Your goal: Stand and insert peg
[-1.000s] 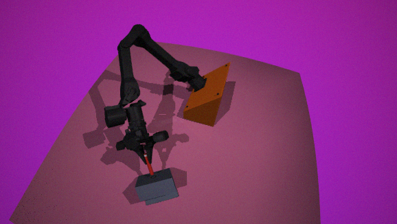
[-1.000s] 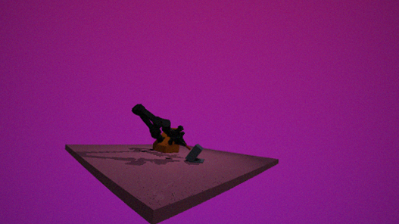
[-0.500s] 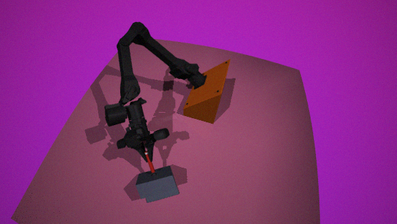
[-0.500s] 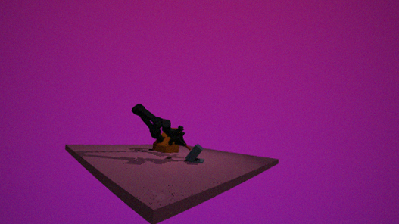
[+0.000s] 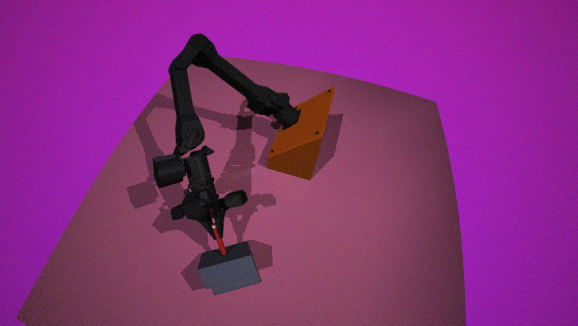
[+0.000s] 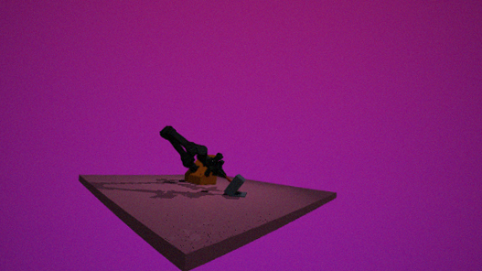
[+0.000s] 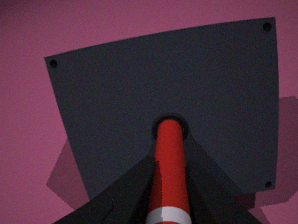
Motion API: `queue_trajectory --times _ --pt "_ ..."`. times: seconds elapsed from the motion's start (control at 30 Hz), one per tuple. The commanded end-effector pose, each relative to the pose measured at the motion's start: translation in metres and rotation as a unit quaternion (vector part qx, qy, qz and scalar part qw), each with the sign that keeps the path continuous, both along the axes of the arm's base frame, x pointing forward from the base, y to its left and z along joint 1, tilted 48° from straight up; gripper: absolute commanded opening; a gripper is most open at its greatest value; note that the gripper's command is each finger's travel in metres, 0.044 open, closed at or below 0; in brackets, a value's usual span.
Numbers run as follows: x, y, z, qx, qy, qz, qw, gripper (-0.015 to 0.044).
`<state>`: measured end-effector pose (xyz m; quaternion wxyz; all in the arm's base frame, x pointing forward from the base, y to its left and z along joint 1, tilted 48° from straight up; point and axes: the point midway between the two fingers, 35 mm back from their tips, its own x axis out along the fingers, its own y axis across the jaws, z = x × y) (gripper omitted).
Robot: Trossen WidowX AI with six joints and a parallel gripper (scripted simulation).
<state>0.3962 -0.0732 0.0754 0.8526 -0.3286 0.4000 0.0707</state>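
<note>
The red peg (image 5: 220, 242) (image 6: 230, 179) (image 7: 170, 150) is held at a slant, its white band (image 5: 214, 227) (image 7: 169, 215) up by the fingers and its plain end toward the grey sloped panel (image 5: 230, 275) (image 6: 236, 186) (image 7: 110, 95). My gripper (image 5: 216, 233) (image 7: 170, 172) is shut on the peg near the banded end. In the wrist view the plain end is at the mouth of the hole (image 7: 170, 117), whose dark rim shows above and beside it. How deep the end sits, if it is inside, cannot be told. The fingertips are short of the panel face.
An orange sloped block (image 5: 295, 145) (image 6: 201, 178) with small dark dots at its corners stands beside the arm's base on the pink table (image 5: 375, 215) (image 6: 178, 217). The grey panel has small dark dots near its corners. The arm's shadows fall across the table.
</note>
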Motion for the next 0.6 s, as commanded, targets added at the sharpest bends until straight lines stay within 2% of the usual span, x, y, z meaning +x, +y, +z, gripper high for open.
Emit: queue_trajectory --times 0.0,0.57 --pt "0.0027 -0.0006 -0.0024 0.000 -0.001 -0.001 1.000 0.0000" --pt "0.0105 -0.0024 -0.0107 0.000 -0.001 -0.001 1.000 0.0000"
